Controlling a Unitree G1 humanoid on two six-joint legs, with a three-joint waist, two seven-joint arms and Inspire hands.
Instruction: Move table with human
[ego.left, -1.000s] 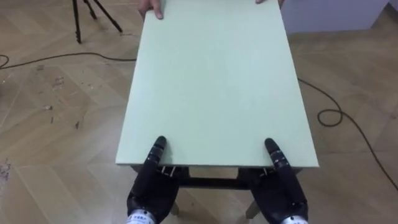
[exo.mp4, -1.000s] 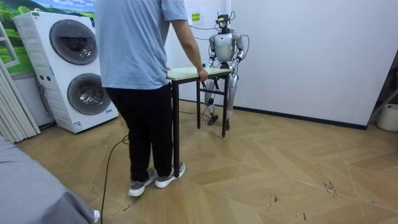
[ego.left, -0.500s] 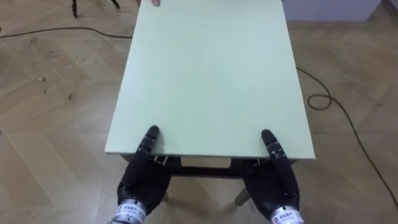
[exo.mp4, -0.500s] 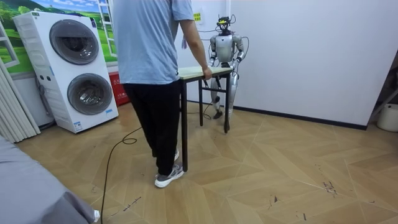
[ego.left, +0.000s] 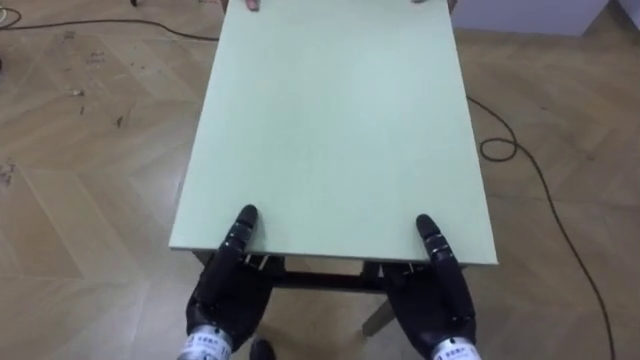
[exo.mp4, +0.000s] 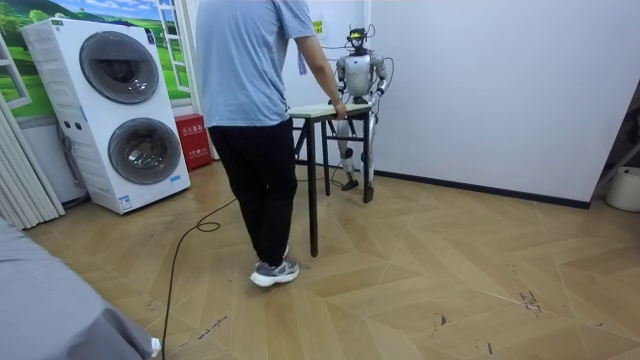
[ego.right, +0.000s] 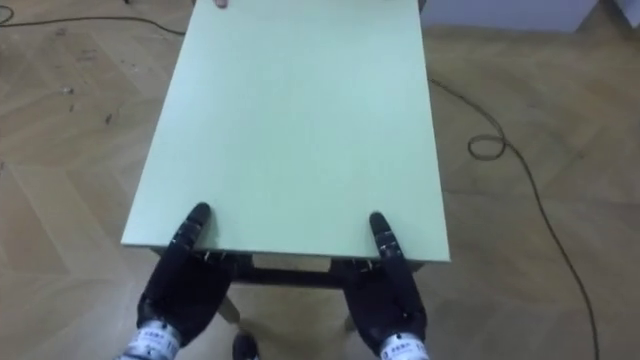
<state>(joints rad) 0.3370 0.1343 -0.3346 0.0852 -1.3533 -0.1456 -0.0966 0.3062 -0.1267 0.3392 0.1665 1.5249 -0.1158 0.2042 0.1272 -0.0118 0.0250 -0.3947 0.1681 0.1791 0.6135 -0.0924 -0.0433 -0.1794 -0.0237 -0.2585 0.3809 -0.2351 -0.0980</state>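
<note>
The table (ego.left: 335, 120) was carried between the robot and a person (exo.mp4: 258, 100). The left hand (ego.left: 225, 290) gripped the table's near edge close to the left corner. Its thumb lay on the top and the rest of the hand was under the edge. The right hand (ego.left: 437, 298) clamped the same edge in the same way, close to the right corner. The person's hands (ego.left: 250, 4) held the table's far edge. In the room view the robot stood at the table's far end, beside the white wall. Compared with one second before, the table was further from the washers (exo.mp4: 120, 110) and closer to the wall, and the person had stepped along with it. Both hands kept their hold at the same places on the table's edge.
</note>
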